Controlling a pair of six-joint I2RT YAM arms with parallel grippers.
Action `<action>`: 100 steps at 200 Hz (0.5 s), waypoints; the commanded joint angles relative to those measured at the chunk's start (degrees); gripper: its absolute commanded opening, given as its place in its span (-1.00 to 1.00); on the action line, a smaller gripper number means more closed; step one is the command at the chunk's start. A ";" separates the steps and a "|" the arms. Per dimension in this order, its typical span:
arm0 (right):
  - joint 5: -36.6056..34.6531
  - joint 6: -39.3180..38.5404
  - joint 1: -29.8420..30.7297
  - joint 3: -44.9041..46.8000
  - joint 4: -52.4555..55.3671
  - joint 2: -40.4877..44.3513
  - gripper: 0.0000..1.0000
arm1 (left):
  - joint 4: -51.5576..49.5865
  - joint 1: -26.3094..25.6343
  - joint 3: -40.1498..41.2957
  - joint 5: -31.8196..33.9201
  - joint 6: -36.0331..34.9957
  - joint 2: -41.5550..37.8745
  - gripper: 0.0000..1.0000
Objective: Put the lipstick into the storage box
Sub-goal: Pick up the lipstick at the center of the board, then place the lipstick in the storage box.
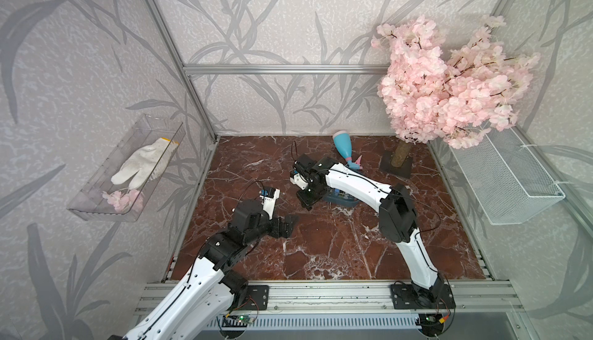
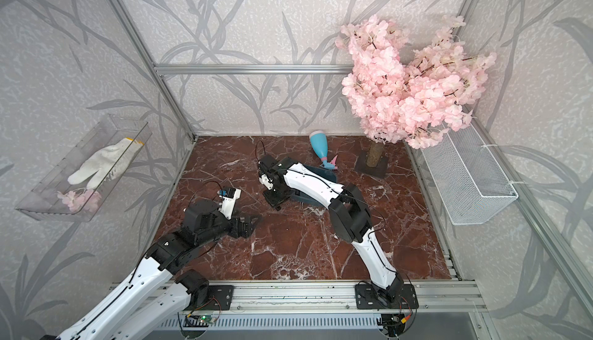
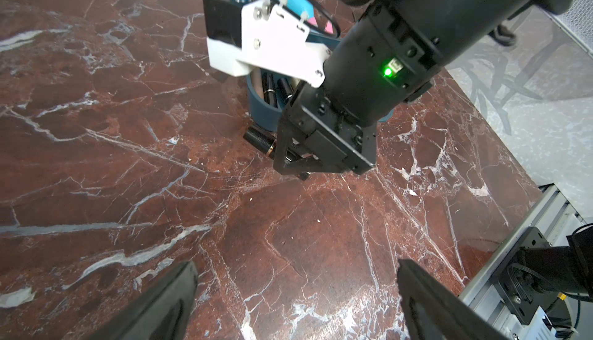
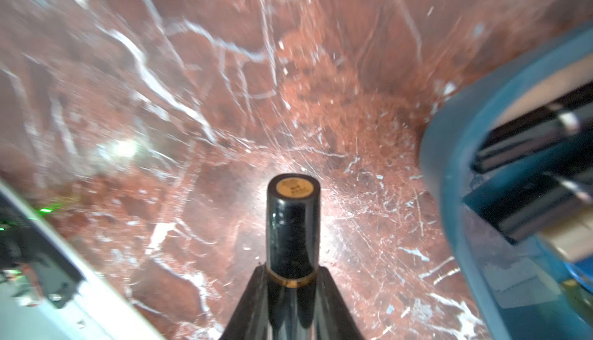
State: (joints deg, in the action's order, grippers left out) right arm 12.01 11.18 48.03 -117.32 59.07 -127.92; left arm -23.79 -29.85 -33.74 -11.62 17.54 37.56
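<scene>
- your right gripper (image 4: 290, 277) pinches a glossy black cylindrical lipstick tube (image 4: 293, 226) with a gold band. its fingers (image 4: 247, 303) press against the tube's sides, and the gold-labelled end faces toward the wrist camera.
- the lipstick tube is outside the dark teal-blue plastic storage box (image 3: 261, 110), just beside its outer wall. it is low over the red-brown marble-patterned table (image 1: 337, 251); you cannot tell whether it touches the surface.
- the storage box stands around the middle of the table, a little nearer the far edge than the near one. in both top views it is mostly hidden under your right arm (image 1: 359, 181). other black tubes (image 3: 269, 89) already lie inside it.
- your left gripper (image 3: 295, 303) hovers over bare table left of its middle, fingers (image 3: 167, 300) spread wide and holding nothing.
- a light blue plastic spray bottle (image 1: 344, 150) with a pink trigger lies on its side near the far edge, beyond the storage box. a pink artificial blossom tree (image 1: 442, 81) stands at the far right corner.
</scene>
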 commanded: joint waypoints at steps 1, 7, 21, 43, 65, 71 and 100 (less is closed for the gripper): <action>1.22 3.40 -0.59 -3.26 4.37 3.78 -0.59 | 2.54 0.40 -2.81 1.80 -1.69 -1.63 0.99; 1.26 4.00 -0.85 -3.97 4.81 4.07 -0.59 | 2.69 0.36 -3.19 1.91 -1.91 -1.79 1.00; 1.33 5.67 -1.79 -5.47 5.82 4.91 -0.59 | 2.74 0.39 -4.25 1.77 -2.80 -1.03 0.99; 1.35 9.61 -4.14 -6.61 6.57 6.54 -0.59 | 2.68 0.35 -6.17 0.49 -4.34 0.97 0.99; 0.88 13.39 -7.07 -6.14 6.42 8.47 -0.59 | 3.66 0.34 -7.38 -0.39 -4.73 2.94 1.00; 0.62 14.13 -7.83 -5.94 6.26 8.85 -0.59 | 4.04 0.35 -7.60 -0.67 -4.71 3.41 0.99; 0.03 15.64 -11.14 -5.56 6.99 8.45 -0.59 | 5.32 0.35 -8.42 -1.86 -4.66 6.03 1.00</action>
State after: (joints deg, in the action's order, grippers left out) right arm 12.91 23.57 39.05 -122.78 63.59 -120.84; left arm -20.36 -29.82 -40.21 -11.92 14.00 42.11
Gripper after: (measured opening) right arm 0.237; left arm 0.997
